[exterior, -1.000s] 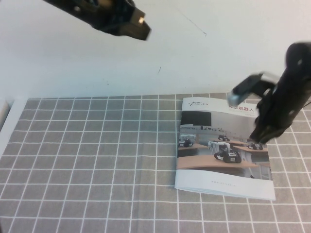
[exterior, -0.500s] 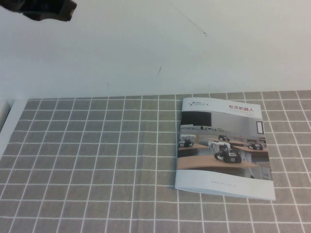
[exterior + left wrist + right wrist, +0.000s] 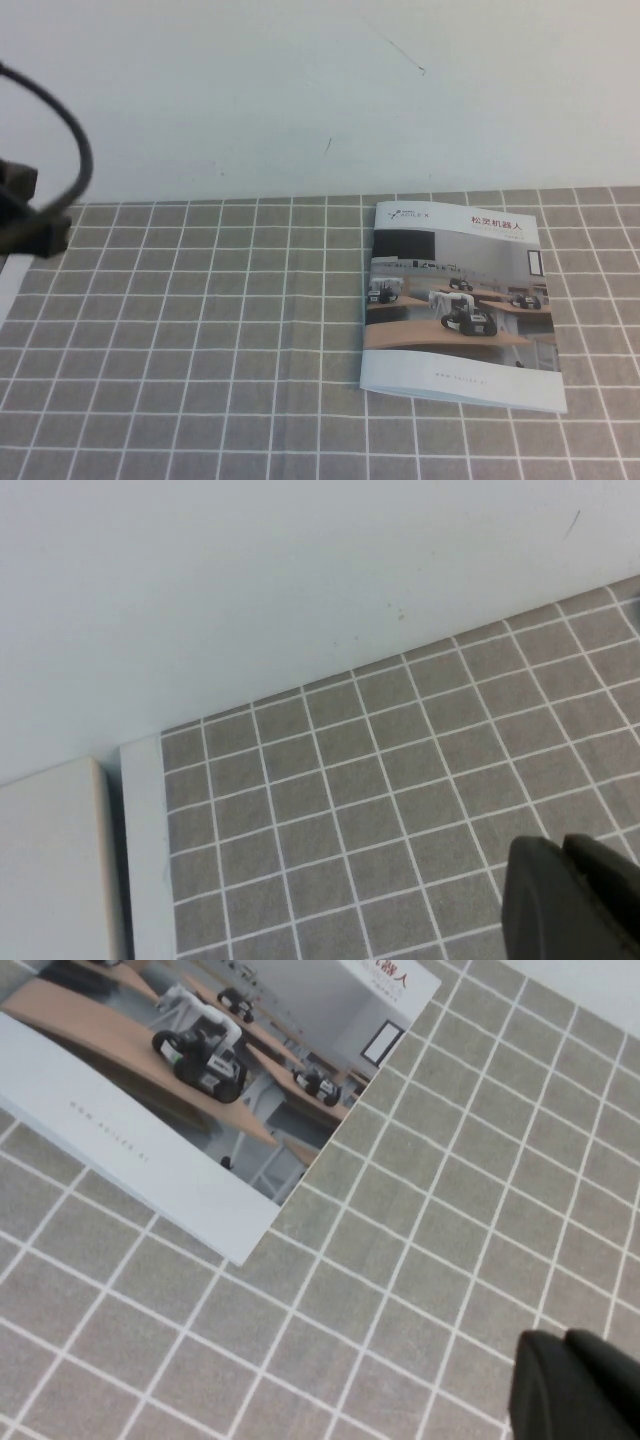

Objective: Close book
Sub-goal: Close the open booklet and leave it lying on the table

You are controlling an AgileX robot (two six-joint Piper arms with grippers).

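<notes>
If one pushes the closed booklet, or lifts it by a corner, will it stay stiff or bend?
The booklet looks thin and lies flat, so it would probably droop if lifted by a corner. Pushed, it likely slides lightly, perhaps wrinkling the cloth. The left gripper hangs over the cloth's far-left corner, the right gripper over cloth beside the booklet.

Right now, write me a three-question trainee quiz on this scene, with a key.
1. True or false: the book lies closed, cover up, on the checked cloth.
2. Multiple choice: the right gripper is A) gripping the book, B) over bare cloth, clear of the book, C) under the cover.
3. Short answer: near which side of the cloth is the left gripper?
Key: 1 true; 2 B; 3 the robot's left side, far from the book.
</notes>
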